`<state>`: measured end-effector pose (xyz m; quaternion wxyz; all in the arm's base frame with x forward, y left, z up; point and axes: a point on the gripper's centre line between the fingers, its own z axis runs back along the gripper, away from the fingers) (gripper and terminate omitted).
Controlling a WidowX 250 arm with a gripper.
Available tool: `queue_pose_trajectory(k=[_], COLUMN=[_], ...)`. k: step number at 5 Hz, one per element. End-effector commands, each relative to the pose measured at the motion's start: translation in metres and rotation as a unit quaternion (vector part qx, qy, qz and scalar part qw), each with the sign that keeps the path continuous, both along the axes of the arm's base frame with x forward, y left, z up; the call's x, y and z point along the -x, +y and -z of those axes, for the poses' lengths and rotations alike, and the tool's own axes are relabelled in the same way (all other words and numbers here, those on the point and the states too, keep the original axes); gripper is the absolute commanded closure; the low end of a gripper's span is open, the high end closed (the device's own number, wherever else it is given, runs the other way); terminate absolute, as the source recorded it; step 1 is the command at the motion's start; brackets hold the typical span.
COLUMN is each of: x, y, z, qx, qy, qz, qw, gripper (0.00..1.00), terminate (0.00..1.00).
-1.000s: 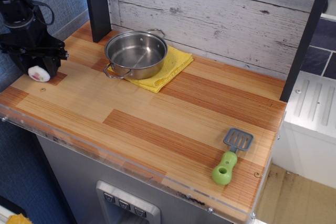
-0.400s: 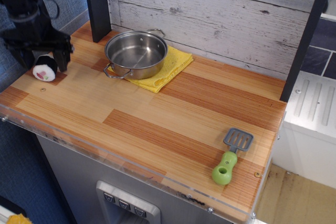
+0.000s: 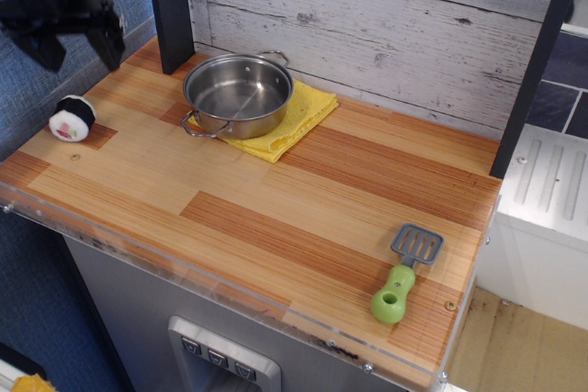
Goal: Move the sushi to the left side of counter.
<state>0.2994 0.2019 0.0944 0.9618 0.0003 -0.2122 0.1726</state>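
Observation:
The sushi (image 3: 72, 118), a small maki roll with black wrap and a white face with a pink centre, lies on its side at the far left edge of the wooden counter (image 3: 276, 199). My black gripper (image 3: 78, 50) hangs open above and a little behind the sushi, well clear of it, with its two fingers spread and nothing between them.
A steel pot (image 3: 238, 94) stands on a yellow cloth (image 3: 289, 121) at the back middle. A green-handled grey spatula (image 3: 404, 274) lies near the front right corner. A dark post (image 3: 171, 6) rises to the left of the pot, by the plank wall.
My gripper has opened, let go of the sushi on the counter's left edge, and risen up away from it. The sushi stays where it was set.

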Motion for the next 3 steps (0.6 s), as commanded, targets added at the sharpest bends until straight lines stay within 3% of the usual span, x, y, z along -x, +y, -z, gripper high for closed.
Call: queue_pose_trajectory(k=[1,2,3], x=[0.0177,0.0177,0.0177], y=[-0.0056,-0.0056,-0.0056], z=[-0.0238,-0.0238,-0.0238], qx=[-0.018,-0.018,-0.018], qy=[-0.021,-0.021,-0.021], qz=[-0.002,-0.002,-0.002], qw=[0.9996,0.9996,0.9996], gripper=[0.0,0.0,0.0], terminate=[0.0,0.0,1.0])
